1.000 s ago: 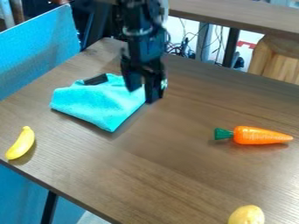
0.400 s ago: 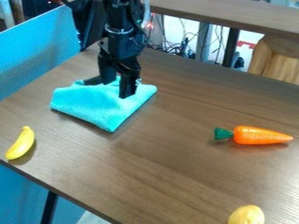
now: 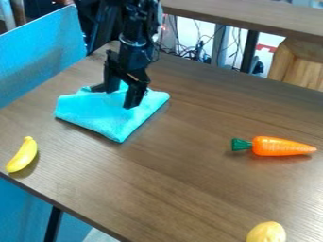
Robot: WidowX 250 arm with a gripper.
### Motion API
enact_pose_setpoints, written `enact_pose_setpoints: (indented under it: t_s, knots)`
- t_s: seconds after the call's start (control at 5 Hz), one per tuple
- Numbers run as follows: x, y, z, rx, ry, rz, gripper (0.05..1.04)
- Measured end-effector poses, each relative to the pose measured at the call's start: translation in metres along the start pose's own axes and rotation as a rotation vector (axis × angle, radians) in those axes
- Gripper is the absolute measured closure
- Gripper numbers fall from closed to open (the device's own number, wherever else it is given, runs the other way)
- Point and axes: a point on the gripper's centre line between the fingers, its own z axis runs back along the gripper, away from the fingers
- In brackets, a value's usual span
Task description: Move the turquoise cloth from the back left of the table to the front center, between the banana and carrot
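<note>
Turquoise fabric cloth (image 3: 104, 116), fuzzy and folded angularly, lies in the camera view on the brown, wood-grained table (image 3: 189, 175), seemingly kept flat by its own weight. Over it, the black two-finger gripper (image 3: 122, 98) has its jaws well parted, with nothing visibly held; whether it touches the fabric, one cannot tell.

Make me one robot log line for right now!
end effector: open, over turquoise cloth | banana: left in view | toy carrot: right in view | yellow object: bottom edge of view
</note>
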Motion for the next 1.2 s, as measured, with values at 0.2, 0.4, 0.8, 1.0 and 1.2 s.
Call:
enact_pose_setpoints:
  t_s: [0.2, 0.4, 0.8, 1.0, 1.2]
  knots:
    - [0.005, 0.003, -0.007, 0.008, 0.026, 0.014, 0.087]
    - [0.003, 0.001, -0.019, -0.003, 0.080, 0.012, 0.087]
    - [-0.012, -0.013, -0.034, -0.096, 0.066, -0.012, 0.087]
    - [-0.020, -0.034, -0.033, -0.166, -0.005, -0.055, 0.087]
    - [-0.023, -0.080, -0.021, -0.215, -0.067, -0.221, 0.087]
